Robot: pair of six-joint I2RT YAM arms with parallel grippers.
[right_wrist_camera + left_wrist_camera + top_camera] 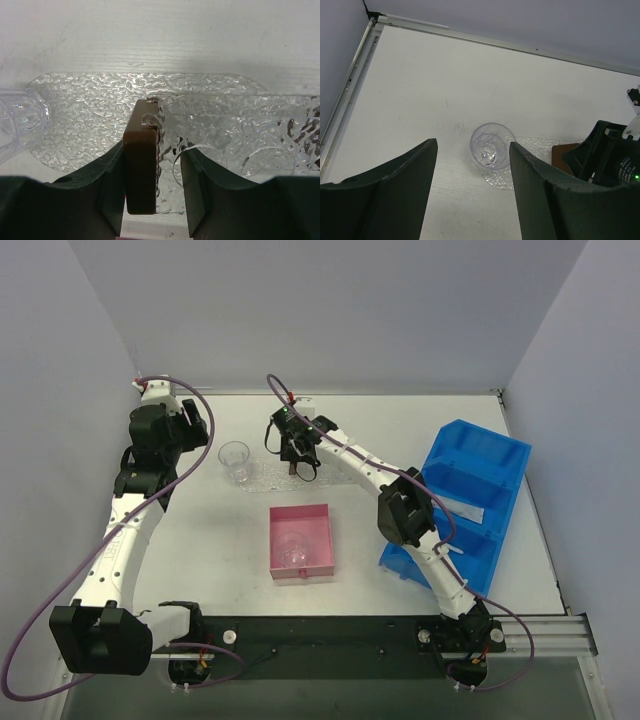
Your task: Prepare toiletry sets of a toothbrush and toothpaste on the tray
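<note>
The tray of clear bumpy plastic lies at the table's far middle; it also shows under my right wrist and ahead of my left wrist. My right gripper reaches down over the tray's middle. In the right wrist view my right gripper is shut on an upright brown block and the clear plastic panel beside it. My left gripper hangs open and empty left of the tray. A clear cup stands on the tray's left end, just beyond my left gripper. No toothbrush or toothpaste shows.
A square pink box sits in front of the tray with a clear cup inside. A big blue bin stands at the right with a white strip in it. Walls close off the back and sides.
</note>
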